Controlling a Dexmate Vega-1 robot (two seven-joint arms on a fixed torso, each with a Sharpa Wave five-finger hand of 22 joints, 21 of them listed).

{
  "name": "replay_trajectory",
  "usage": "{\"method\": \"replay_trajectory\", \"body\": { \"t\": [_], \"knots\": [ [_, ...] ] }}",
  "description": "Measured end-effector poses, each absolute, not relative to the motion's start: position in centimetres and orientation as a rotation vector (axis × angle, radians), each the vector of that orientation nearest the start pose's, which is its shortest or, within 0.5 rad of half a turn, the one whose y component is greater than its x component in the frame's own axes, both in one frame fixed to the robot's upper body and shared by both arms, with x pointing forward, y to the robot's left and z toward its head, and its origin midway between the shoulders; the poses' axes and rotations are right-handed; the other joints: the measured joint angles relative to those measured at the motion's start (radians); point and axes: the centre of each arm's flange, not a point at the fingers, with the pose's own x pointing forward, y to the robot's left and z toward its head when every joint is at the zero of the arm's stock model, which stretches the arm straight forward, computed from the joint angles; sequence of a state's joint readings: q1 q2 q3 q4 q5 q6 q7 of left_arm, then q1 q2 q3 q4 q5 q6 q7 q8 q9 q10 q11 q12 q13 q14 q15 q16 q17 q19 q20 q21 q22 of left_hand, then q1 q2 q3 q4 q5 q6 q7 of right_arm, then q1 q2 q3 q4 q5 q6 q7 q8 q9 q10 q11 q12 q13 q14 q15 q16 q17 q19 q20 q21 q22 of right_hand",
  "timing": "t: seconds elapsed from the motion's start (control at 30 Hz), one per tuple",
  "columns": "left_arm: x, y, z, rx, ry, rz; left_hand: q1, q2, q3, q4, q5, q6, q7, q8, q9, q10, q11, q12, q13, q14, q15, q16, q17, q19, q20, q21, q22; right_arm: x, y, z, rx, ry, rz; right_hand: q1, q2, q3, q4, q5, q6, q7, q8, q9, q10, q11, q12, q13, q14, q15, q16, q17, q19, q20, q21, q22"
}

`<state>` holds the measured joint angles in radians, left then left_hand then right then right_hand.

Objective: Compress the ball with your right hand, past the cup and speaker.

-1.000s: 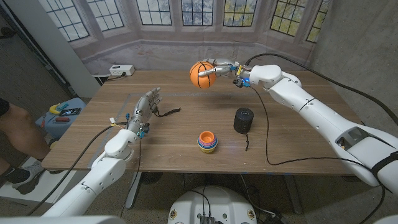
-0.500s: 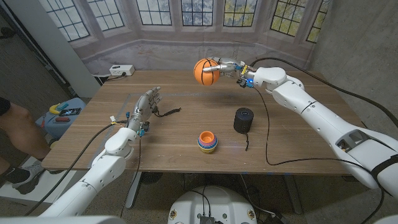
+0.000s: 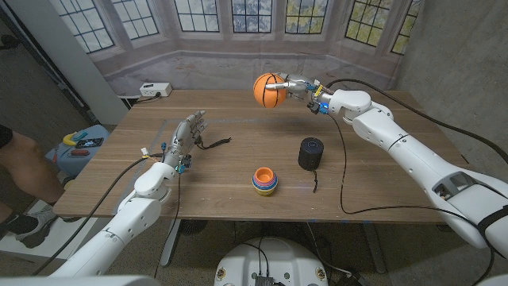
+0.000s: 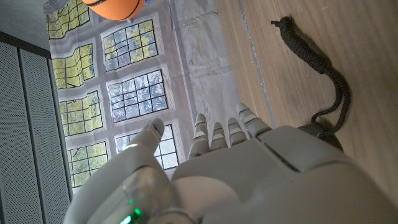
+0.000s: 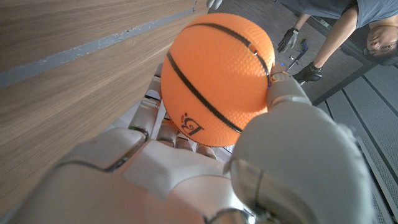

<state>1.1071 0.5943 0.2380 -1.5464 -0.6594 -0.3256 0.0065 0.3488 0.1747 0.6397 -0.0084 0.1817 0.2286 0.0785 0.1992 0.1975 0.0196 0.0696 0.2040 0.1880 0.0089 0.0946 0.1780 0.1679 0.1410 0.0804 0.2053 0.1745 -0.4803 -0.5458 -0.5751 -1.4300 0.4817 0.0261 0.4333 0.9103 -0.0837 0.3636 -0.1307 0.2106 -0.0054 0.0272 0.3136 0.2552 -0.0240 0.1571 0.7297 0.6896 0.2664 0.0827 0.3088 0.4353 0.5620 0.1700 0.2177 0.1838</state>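
1. The table [image 3: 238,171] is my landmark; I stand at its near edge with both arms out over it.
2. My right hand [image 3: 298,86] is raised above the table's far side, fingers wrapped around the orange ball [image 3: 270,90] (the right wrist view shows thumb and fingers cupping it from opposite sides). The ball hangs clear of the wood, beyond the speaker [image 3: 311,153] and the cup [image 3: 265,180].
3. I judge the grasp made and the squeeze in hand; what comes next is firmer, even pressure from my fingers without letting the ball pop out sideways.
4. My left hand [image 3: 184,137] waits over the table's left part, fingers apart and holding nothing, beside a short black cord [image 3: 213,144].
5. The speaker stands right of the table's middle, its cable [image 3: 341,171] trailing across the wood toward the near edge; a careless lowering could snag it.
6. The stacked cup sits nearest me, well apart from the ball.
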Motion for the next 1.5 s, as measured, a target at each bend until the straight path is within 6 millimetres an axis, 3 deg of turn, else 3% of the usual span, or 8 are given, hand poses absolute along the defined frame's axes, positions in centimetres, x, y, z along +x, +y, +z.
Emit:
{"method": "replay_trajectory", "body": {
  "t": [0.6,1.5],
  "knots": [
    [58.9,31.8,-6.4,-0.055,-0.627,-0.186,0.0,0.0,-0.004,-0.004,0.0,0.0,0.0,0.0,0.0,0.0,0.0,0.0,0.0,0.0,0.0,0.0,0.0,0.0,0.0,0.0,0.0,63.2,-18.2,10.0,-0.289,-0.648,0.695,-0.008,0.008,-0.009,-0.002,-0.011,0.005,0.005,-0.007,0.0,0.005,0.016,-0.011,-0.006,0.0,0.0,0.0,0.007,0.004,-0.004,0.0,0.0],
    [59.4,31.9,-6.6,-0.068,-0.622,-0.188,0.0,0.0,-0.004,-0.004,0.0,0.0,0.0,0.0,0.0,0.0,0.0,0.0,0.0,0.0,0.0,0.0,0.0,0.0,0.0,0.0,0.0,64.1,-20.0,7.2,-0.09,-0.681,0.658,-0.013,0.013,-0.019,-0.003,-0.018,0.011,0.011,-0.014,-0.005,0.009,0.012,-0.016,-0.023,0.005,0.006,-0.001,0.008,0.009,-0.009,0.0,0.0]
  ]
}}
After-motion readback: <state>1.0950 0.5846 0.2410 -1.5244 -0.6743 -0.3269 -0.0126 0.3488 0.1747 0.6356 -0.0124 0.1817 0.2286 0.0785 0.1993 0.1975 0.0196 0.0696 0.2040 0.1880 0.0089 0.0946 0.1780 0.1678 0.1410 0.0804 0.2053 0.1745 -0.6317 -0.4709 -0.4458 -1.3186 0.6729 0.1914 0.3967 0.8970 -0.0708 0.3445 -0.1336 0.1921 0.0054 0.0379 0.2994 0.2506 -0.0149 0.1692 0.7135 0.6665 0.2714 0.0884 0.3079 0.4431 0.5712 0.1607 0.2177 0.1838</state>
